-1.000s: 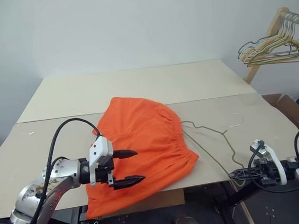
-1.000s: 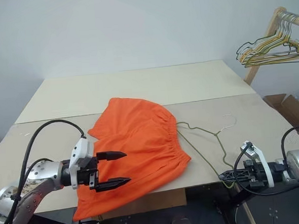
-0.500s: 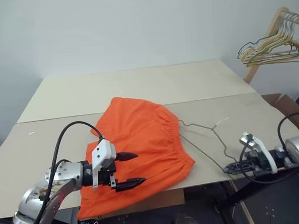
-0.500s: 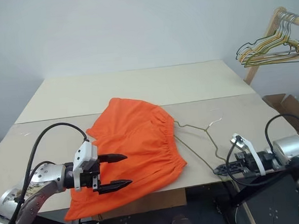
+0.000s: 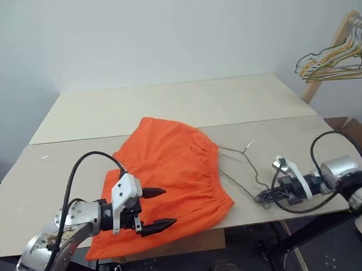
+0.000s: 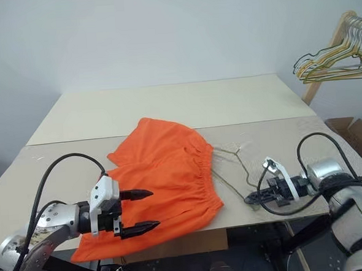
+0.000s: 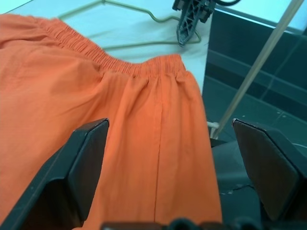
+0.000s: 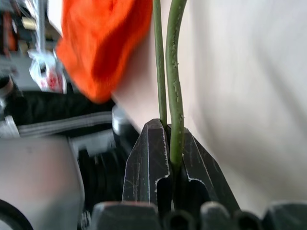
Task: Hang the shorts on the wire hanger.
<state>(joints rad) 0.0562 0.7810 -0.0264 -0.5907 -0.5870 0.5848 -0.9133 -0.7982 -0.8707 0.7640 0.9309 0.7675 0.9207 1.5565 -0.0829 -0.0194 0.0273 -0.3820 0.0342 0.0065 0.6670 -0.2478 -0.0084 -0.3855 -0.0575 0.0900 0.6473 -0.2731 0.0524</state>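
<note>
shorts: bright orange shorts (image 5: pixel 171 173) of soft matt woven cloth, gathered and puckered along the elastic waistband
hanger: thin olive-grey wire hanger (image 5: pixel 241 165), smooth metal with a dull coat
table: pale beige table (image 5: pixel 167 105), flat matt board, smooth
gripper fingers: left gripper (image 5: pixel 156 207) and right gripper (image 5: pixel 261 198), black matt plastic, faintly scuffed
rack: light bare-wood rack (image 5: pixel 330 59), unvarnished
</note>
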